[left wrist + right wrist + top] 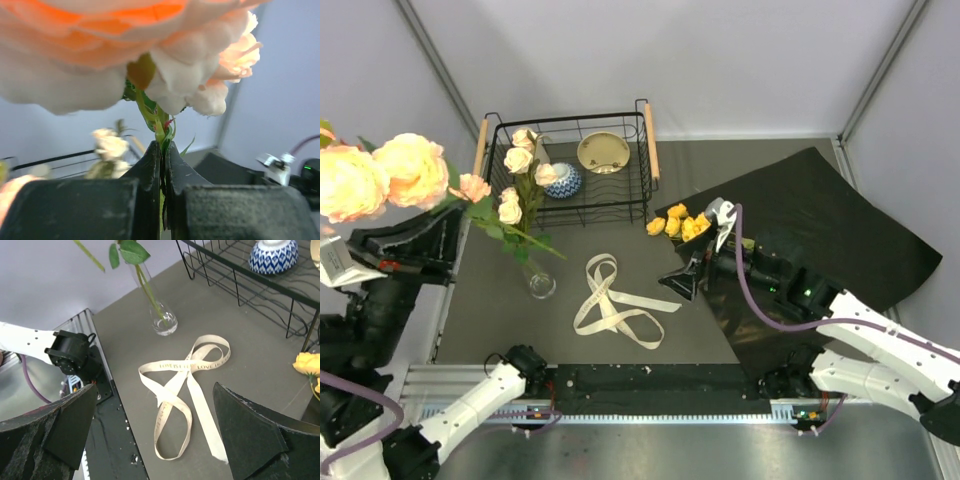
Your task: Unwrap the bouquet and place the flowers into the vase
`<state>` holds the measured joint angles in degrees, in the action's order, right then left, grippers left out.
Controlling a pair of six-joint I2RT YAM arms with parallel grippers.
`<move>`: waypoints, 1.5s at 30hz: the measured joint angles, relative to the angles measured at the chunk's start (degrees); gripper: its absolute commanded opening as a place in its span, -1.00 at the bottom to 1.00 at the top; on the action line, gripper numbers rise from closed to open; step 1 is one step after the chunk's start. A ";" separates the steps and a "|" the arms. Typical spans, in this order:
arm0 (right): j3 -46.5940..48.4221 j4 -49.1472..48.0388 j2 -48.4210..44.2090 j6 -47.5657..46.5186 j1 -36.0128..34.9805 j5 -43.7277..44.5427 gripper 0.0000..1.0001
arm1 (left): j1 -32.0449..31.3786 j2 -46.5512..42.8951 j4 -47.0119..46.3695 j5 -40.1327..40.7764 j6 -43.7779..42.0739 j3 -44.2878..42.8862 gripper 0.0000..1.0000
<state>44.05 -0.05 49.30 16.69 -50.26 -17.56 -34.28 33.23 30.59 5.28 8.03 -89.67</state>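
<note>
My left gripper [163, 150] is raised high at the left, shut on the green stems of peach-pink flowers [380, 175] whose blooms [100, 50] fill the left wrist view. The small clear vase [541, 283] stands on the grey mat and holds several cream and pink roses [520, 165]. The black wrapping paper [820, 230] lies spread flat at the right, with a few yellow roses [678, 222] on its far-left corner. My right gripper [698, 255] hovers by those roses, open and empty, its fingers [240, 425] framing the ribbon below.
A cream ribbon [615, 305] lies in loops on the mat between the vase [164, 322] and the paper. A black wire basket [500, 165] at the back holds a blue-patterned bowl [563, 182] and a beige dish [603, 152].
</note>
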 measured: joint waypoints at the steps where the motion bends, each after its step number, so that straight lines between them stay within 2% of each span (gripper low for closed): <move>1: 0.00 0.28 0.48 -0.02 0.00 0.33 0.97 | 0.00 -0.02 1.18 1.99 -1.49 -1.05 -1.00; 7: 0.00 1.16 2.05 0.00 0.02 1.38 0.98 | 0.00 2.73 9.66 13.16 -8.79 -5.25 -1.00; 16: 0.00 1.18 2.10 0.02 0.02 1.70 0.97 | 0.00 3.69 11.43 21.79 -13.22 2.60 -1.00; 35: 0.00 1.18 2.10 0.00 0.02 2.12 0.97 | 0.00 4.04 -2.34 28.98 -18.14 5.81 -1.00; 45: 0.00 1.18 2.10 0.00 0.02 2.12 0.97 | 0.00 5.46 -5.07 30.38 -18.62 5.81 -1.00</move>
<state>44.05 1.13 51.40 16.69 -50.24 -15.44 -34.28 38.70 25.52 35.66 -10.59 -83.85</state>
